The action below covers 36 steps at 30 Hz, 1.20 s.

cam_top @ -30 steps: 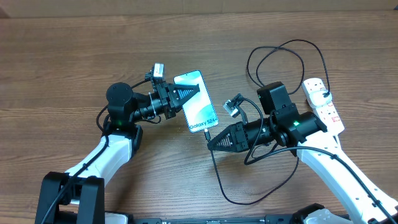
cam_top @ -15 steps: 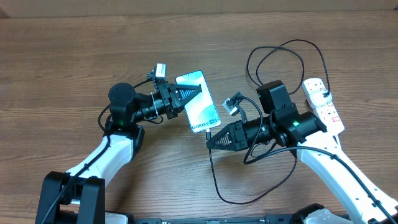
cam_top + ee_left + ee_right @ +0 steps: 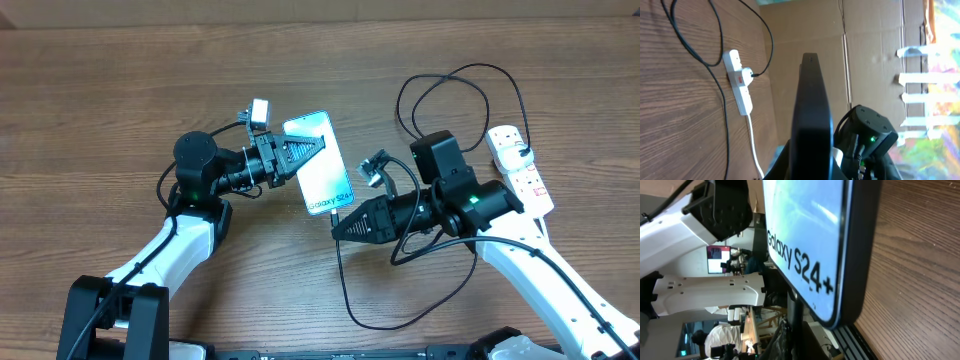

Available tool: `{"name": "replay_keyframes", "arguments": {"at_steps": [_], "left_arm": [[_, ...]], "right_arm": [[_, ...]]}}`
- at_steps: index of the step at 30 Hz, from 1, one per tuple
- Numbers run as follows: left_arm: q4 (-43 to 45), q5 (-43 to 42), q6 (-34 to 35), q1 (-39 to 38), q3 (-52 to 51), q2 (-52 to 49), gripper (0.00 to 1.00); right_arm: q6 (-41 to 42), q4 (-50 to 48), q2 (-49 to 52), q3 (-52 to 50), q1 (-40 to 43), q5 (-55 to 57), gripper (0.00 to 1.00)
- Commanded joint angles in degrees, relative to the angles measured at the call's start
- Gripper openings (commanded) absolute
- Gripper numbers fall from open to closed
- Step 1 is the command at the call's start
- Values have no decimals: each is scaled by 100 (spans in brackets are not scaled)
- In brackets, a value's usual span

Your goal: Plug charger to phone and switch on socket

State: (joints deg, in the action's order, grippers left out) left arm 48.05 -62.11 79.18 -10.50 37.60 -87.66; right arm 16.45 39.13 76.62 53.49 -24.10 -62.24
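wood bench (image 3: 100, 80): my left gripper (image 3: 318, 146) clamps the phone (image 3: 325, 185); right gripper (image 3: 337, 228) pinches the charger (image 3: 344, 285) tip just beside its lower edge. socket (image 3: 520, 165) sits far right.

Wooden table (image 3: 100, 80): socket (image 3: 525, 170), charger cable (image 3: 400, 100), apparently slack.

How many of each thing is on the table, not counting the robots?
phone: 1
charger: 1
socket: 1
Total: 3
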Motion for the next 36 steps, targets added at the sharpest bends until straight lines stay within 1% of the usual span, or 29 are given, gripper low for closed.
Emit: {"name": "replay_keyframes", "arguments": {"at_steps": [1, 6, 9, 18, 22, 26, 28, 32, 34, 36], "left_arm": [[39, -970, -424, -79, 92, 15, 4], [42, -1014, -428, -79, 92, 15, 4], [42, -1207, -468, -79, 92, 15, 4], [42, -1294, -546, -79, 92, 15, 4], [42, -1335, -621, -79, 92, 15, 4], [42, -1335, -750, -57, 92, 15, 4], [42, -1338, -841, 24, 92, 15, 4], [39, -1384, -984, 470, 92, 15, 4], [33, -1429, -988, 785, 92, 15, 4], [-20, -1464, -992, 1119, 92, 15, 4]], "right_arm": [[-17, -125, -4, 9, 59, 376, 4], [-42, -225, -4, 11, 59, 592, 4], [-39, -247, -4, 13, 59, 809, 4], [-42, -525, -4, 15, 59, 820, 4], [-59, -492, -4, 15, 59, 817, 4], [-293, -243, -4, 15, 59, 820, 4], [-407, -122, -4, 15, 61, 824, 4], [-474, 48, -4, 15, 66, 1012, 4], [-468, 223, -4, 15, 70, 1451, 4], [-330, 529, -4, 15, 70, 2415, 4]]}}
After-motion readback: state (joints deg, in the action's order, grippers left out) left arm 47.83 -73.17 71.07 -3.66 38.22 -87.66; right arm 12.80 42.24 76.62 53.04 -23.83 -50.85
